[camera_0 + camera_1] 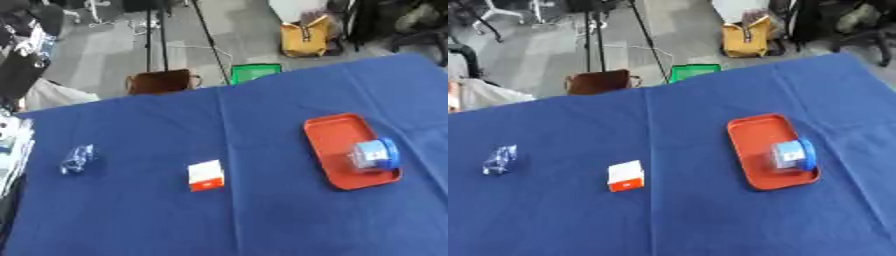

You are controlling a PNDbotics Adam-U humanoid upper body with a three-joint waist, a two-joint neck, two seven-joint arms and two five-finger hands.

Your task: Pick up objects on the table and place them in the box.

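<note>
A small white and orange box [206, 176] lies on the blue tablecloth near the middle. Further left lies a small clear bluish wrapped item [77, 159]. On the right sits an orange tray [337, 135], and a blue and white round container [374, 154] rests on its near right part. My left hand shows at the left edge of the left eye view.
The blue table [262, 220] fills most of the view, its far edge running up to the right. Beyond it on the floor stand a brown bag [159, 81], a green item [255, 72], a yellow bag [307, 37] and tripod legs [162, 35].
</note>
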